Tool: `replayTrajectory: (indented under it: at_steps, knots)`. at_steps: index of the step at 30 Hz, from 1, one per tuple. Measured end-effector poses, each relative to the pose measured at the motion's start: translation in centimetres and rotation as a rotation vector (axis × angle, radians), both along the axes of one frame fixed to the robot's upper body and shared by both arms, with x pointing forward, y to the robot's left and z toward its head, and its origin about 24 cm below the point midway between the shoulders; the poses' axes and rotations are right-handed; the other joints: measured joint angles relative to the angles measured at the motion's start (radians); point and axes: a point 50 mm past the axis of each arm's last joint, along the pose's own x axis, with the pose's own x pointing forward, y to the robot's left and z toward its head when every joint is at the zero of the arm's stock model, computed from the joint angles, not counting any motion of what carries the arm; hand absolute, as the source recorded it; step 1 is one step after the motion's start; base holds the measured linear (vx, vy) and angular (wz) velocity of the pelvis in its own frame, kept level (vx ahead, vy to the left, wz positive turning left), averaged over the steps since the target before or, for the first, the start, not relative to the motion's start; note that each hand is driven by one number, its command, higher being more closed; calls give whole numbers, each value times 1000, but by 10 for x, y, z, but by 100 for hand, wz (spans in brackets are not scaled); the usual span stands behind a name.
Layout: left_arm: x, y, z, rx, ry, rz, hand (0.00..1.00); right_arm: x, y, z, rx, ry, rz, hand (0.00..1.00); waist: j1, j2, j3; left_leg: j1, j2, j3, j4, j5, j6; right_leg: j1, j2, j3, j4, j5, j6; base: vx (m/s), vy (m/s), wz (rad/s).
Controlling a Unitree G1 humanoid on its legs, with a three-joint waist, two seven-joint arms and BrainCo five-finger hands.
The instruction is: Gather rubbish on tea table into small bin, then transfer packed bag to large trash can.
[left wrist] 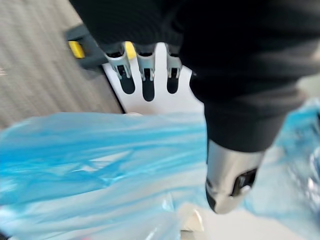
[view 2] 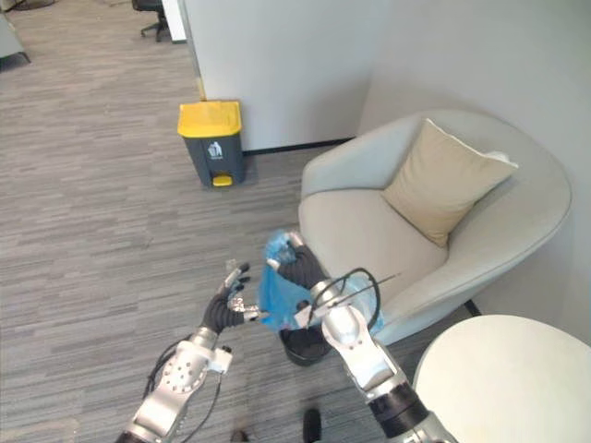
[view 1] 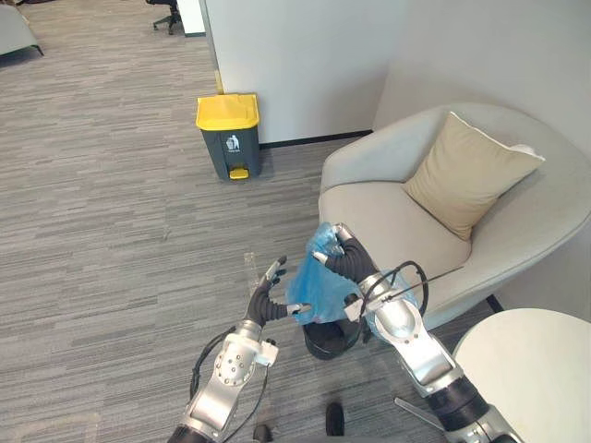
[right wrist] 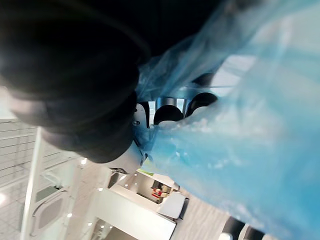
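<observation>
I hold the blue bag (view 1: pixel 319 286) over the small bin (view 1: pixel 323 346).
My right hand (view 1: pixel 349 263) clenches its bunched neck to keep it closed; my left hand (view 1: pixel 266 300), fingers straight, moves beside the bag.

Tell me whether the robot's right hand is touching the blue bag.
Touching. In the left eye view the right hand closes on the bunched top of the blue bag; the right wrist view shows the film gathered in its grip.

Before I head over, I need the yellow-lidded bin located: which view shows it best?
Left eye view: the bin stands whole by the wall, lid down. The right eye view shows it much the same; the left wrist view catches a blurred corner.
</observation>
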Motion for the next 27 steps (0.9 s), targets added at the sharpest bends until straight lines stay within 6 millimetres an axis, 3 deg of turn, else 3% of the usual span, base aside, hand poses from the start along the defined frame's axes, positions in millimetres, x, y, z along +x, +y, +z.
replayTrajectory:
  at_steps: [5,15,21,27]
  knots:
    - [9,-1,14,54,-81,-21,0,-2,10,5,23,-6,53,100,-1,-2,-12,13,-5,8,-15,2,3,1,-1,6,3,0,1,4,17,-5]
    - [9,-3,14,102,-101,-35,0,-12,35,3,6,4,175,100,-6,-5,-27,42,-16,10,-47,10,14,14,-8,13,4,-4,6,0,2,0]
    - [9,-2,13,93,-90,-37,0,-12,41,7,1,-10,204,100,-10,-8,-29,40,-15,8,-45,10,14,14,-9,13,3,-4,6,0,0,0]
    - [10,1,-9,105,9,-26,0,-12,42,8,15,0,221,100,-13,-9,-30,40,-15,8,-45,10,14,14,-9,13,3,-4,6,0,0,0]
